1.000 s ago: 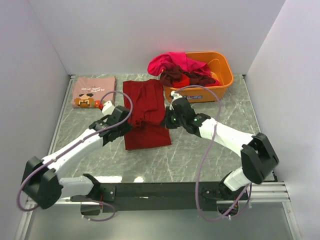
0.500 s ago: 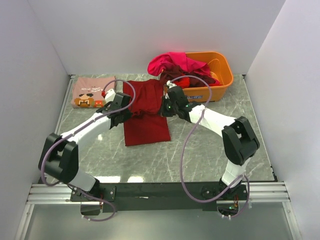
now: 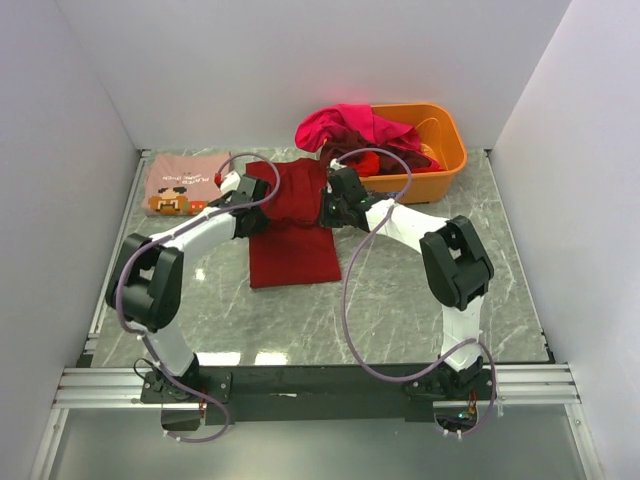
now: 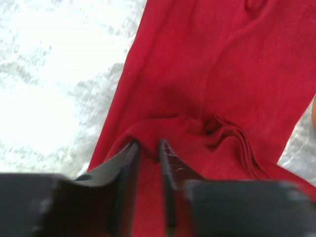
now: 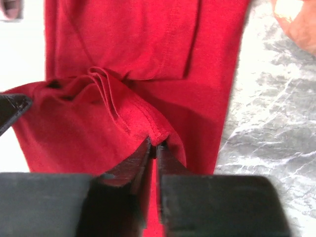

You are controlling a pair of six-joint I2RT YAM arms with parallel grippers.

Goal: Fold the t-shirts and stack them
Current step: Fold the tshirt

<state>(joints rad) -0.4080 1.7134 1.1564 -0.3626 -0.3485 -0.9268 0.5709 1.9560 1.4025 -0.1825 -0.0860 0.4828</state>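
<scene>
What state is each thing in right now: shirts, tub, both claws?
Dark red t-shirt: partly folded, bunched between the grippers.
Pink printed t-shirt: folded flat.
Orange tub: holds unfolded shirts.
Left gripper: slightly apart at cloth edge; grip unclear.
Right gripper: shut on the hem.

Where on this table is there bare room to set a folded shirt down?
Bare marble lies between the dark red t-shirt and the near edge, and on the right, in front of the orange tub. The far edge is crowded: pink t-shirt, that red one, tub.
</scene>
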